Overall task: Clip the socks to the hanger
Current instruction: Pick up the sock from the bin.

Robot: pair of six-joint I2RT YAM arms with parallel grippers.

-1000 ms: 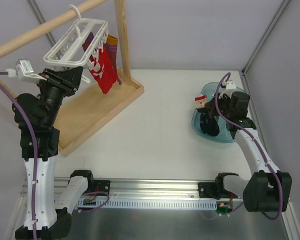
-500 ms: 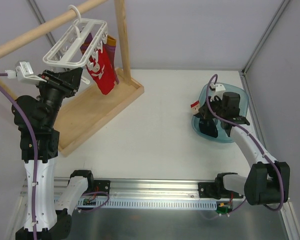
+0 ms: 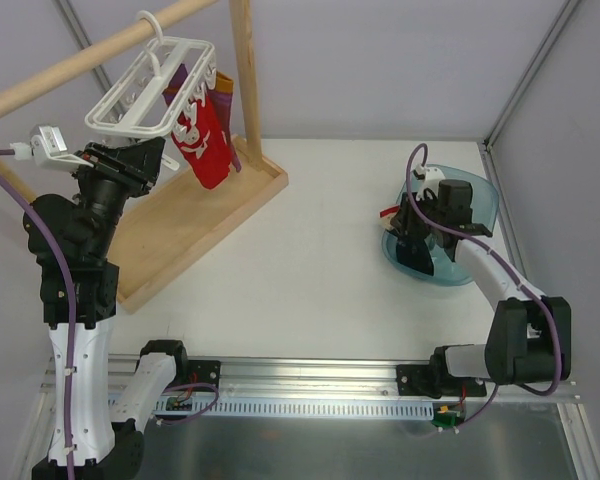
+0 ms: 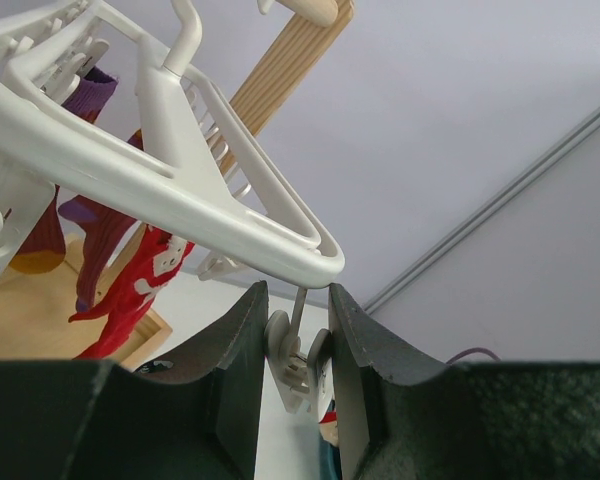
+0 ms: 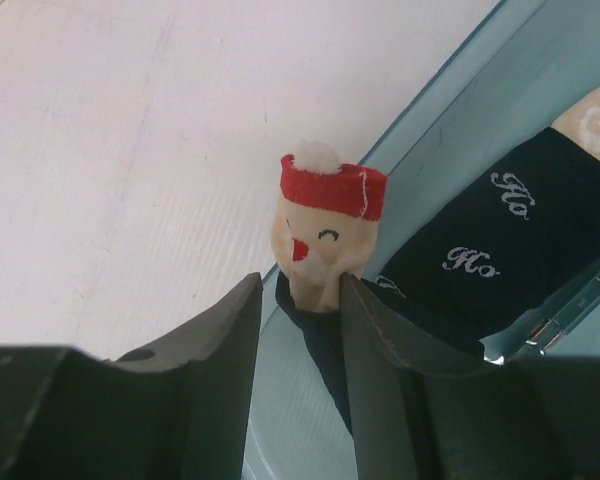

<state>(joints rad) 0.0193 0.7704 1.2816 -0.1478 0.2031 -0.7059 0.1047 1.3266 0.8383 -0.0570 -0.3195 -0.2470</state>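
Pickup of the socks (image 5: 326,240) from the blue bowl (image 5: 450,112) is in hand: right fingers (image 5: 220,370) flank one cuff, grip uncertain. Left fingers (image 4: 230,380) pinch a clip (image 4: 290,362) under the hanger (image 4: 180,190). Next, that cuff needs carrying into the clip.

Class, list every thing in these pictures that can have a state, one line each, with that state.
hanger, hooked on the wooden rod, tilted.
left gripper, shut on clip.
red socks, hanging from the hanger.
purple-orange sock, hanging there too.
navy socks, lying in the basin, one end upright at its rim.
right gripper, jaws apart either side of that end; grip unclear.
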